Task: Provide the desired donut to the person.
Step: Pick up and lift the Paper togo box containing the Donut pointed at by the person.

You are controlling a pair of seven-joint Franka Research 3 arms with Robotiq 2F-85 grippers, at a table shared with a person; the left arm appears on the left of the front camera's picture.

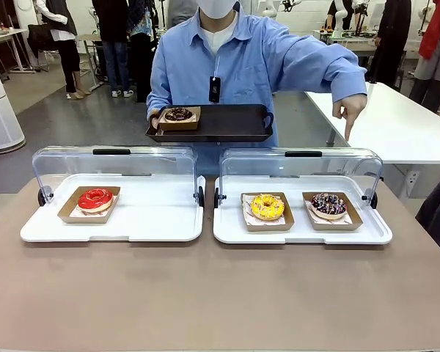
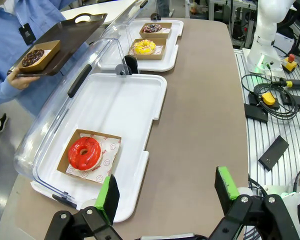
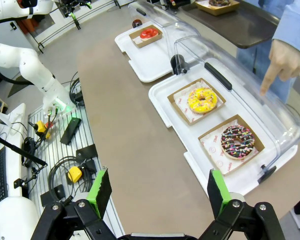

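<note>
Pointing hand [image 1: 350, 111] (index finger down, others curled) hovers beyond the right tray's [image 1: 301, 233] far right corner, nearest the sprinkled donut [image 1: 328, 205]. The left gripper [image 2: 166, 189] and right gripper [image 3: 160, 184] gape unladen; table [image 1: 220, 293] open along its near edge.

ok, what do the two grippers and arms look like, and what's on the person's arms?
Left gripper and right gripper: black linkage fingers with silver bolts and bright green pads. Left arm and right arm: glossy white, each with a green light low down. The person wears long, light blue shirt sleeves.
</note>
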